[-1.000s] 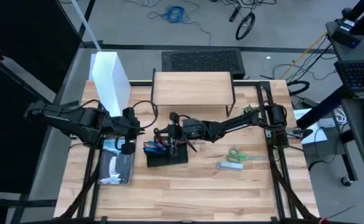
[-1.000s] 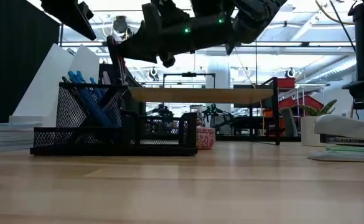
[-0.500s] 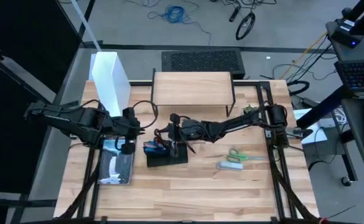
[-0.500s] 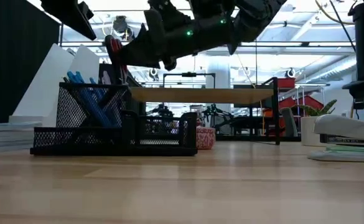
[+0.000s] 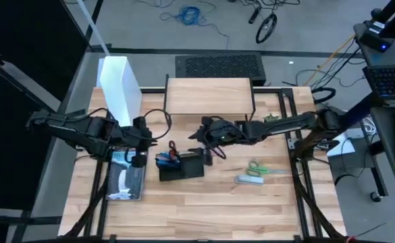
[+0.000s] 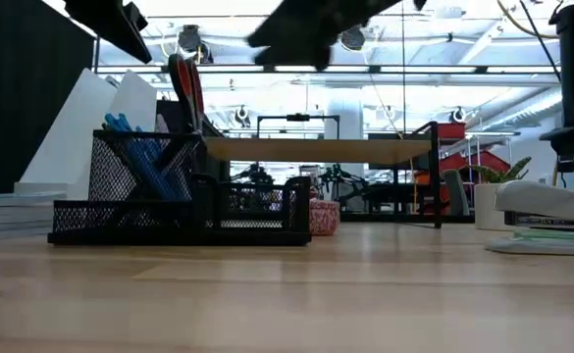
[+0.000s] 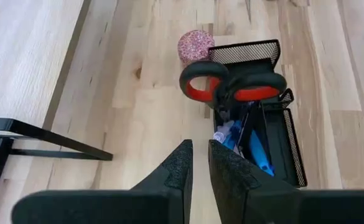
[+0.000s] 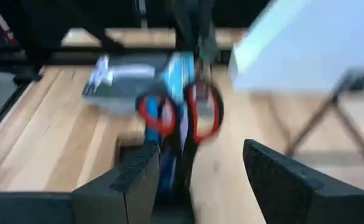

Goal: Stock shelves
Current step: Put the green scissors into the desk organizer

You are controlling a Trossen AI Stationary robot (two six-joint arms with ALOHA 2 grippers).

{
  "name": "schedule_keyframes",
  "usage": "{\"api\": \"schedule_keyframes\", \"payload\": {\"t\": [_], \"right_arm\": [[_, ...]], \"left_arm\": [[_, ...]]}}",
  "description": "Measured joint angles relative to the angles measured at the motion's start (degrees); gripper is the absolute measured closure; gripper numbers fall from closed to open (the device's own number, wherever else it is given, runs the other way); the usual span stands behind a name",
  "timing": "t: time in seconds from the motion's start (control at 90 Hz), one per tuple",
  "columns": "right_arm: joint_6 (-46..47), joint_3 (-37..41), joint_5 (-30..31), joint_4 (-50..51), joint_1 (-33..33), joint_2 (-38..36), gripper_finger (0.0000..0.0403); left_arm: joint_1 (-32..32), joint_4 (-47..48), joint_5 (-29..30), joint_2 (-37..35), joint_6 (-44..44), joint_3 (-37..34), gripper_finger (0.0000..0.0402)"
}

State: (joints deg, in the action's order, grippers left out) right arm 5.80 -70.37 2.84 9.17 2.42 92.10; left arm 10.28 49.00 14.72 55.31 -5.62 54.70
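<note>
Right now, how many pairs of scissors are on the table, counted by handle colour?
Red-handled scissors, standing in the black organizer tray: 1
Green-handled scissors, lying flat on the table: 1
Total: 2

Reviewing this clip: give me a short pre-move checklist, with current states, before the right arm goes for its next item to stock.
1. Right end effector empty and open: ok.
2. Red-handled scissors standing in the black mesh organizer, released: ok.
3. Desk riser top free for stocking: ok, nothing on it.
4. Left end effector out of the way: cannot tell; it sits beside the organizer, fingers nearly closed, holding nothing.
5. Green-handled scissors lying reachable on the table: ok.
6. Pink ball clear of the organizer: ok, beside it.
</note>
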Motion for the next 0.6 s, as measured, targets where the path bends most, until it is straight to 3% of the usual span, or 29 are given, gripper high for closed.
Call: {"api": "schedule_keyframes", "payload": {"t": [0.2,0.389,0.6], "right_arm": [[15.38,-0.07,0.02,23.53,1.47,-7.09,0.0197],[29.19,0.17,0.95,45.74,6.39,-8.23,0.0197],[37.82,6.26,3.16,56.04,12.06,-8.10,0.0197]], "left_arm": [[0.00,-0.01,0.00,0.00,0.00,0.00,0.0364],[-0.02,-0.05,0.01,0.00,0.02,0.00,0.0364],[-0.01,-0.07,0.02,0.00,0.02,0.00,0.0364]]}}
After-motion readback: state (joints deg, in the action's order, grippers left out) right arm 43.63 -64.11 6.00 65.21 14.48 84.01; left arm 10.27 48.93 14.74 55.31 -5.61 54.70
